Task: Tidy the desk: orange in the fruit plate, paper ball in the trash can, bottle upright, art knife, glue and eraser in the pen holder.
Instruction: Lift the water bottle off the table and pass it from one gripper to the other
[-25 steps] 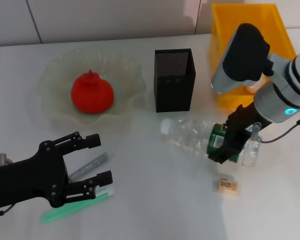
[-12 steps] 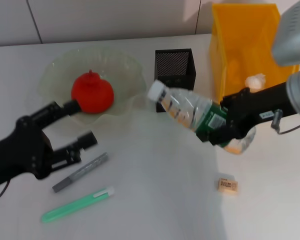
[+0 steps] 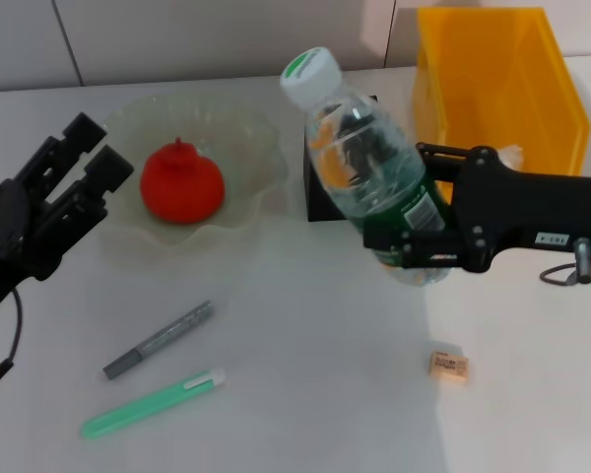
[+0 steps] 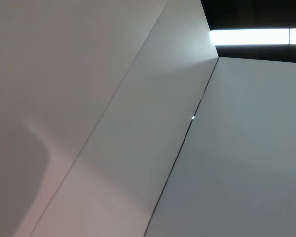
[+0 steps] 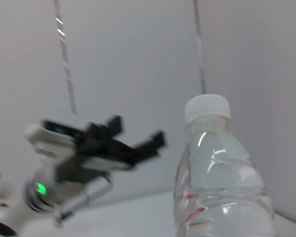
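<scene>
White table [image 3: 305, 394] fills the head view below a pale panelled wall. At upper left, the red-orange fruit [image 3: 181, 184] already sits in the clear wavy glass plate [image 3: 246, 138], and a crumpled paper ball [image 3: 509, 154] shows inside the yellow bin [image 3: 492, 59] at upper right. The black mesh pen holder [image 3: 320, 192] looks empty so far; the grey pen-shaped thing [image 3: 159, 340], the green stick [image 3: 153, 404] and the small tan eraser [image 3: 448, 365] lie on the table lower down. The right gripper [image 3: 414, 246] has its fingers clamped on the clear plastic bottle [image 3: 360, 163], held nearly upright above the table at centre. The left gripper [image 3: 84, 163] hovers at left, fingers apart, holding nothing.
</scene>
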`<state>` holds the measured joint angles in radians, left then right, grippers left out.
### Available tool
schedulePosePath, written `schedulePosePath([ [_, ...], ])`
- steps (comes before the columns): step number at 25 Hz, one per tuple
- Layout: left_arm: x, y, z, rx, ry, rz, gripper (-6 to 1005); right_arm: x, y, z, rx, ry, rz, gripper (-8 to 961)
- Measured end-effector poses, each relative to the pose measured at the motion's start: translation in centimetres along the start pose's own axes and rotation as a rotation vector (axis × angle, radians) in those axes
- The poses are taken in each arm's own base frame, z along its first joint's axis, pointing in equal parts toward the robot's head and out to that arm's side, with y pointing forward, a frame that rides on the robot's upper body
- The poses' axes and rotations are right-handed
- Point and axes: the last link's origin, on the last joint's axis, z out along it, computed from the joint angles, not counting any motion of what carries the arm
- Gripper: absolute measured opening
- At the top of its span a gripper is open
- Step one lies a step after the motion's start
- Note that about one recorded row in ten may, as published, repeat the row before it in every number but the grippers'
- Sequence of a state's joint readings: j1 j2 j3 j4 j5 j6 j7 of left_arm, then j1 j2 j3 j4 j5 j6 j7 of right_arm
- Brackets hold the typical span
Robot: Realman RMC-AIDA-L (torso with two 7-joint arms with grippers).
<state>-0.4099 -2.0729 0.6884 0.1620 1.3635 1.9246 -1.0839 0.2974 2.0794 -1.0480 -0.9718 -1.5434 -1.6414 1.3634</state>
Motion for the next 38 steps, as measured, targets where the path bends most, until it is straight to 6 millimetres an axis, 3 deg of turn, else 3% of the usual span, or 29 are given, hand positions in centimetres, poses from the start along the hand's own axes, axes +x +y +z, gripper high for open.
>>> schedulePosePath([
  [6, -0.2, 0.1, 0.6, -0.027, -0.013, -0.016, 825, 0.5, 0.7, 1.3, -0.095, -0.044, -0.030, 767],
  [8, -0.8, 0.8, 2.8, -0.149, -0.067, -0.053, 825, 0.6, 0.9, 2.0, -0.128, -0.057, -0.028, 768],
  [12, -1.1, 1.2, 3.5, -0.195, -0.090, -0.055, 825, 0.6, 1.1, 2.5, -0.159, -0.072, -0.029, 769],
  [30, -1.3, 1.6, 5.1, -0.276, -0.110, -0.026, 820, 1.5, 1.2, 6.1, -0.242, -0.018, 0.030, 774],
  [38, -1.4, 1.6, 5.2, -0.277, -0.111, -0.035, 744, 1.4, 1.3, 6.8, -0.264, -0.014, 0.033, 776],
])
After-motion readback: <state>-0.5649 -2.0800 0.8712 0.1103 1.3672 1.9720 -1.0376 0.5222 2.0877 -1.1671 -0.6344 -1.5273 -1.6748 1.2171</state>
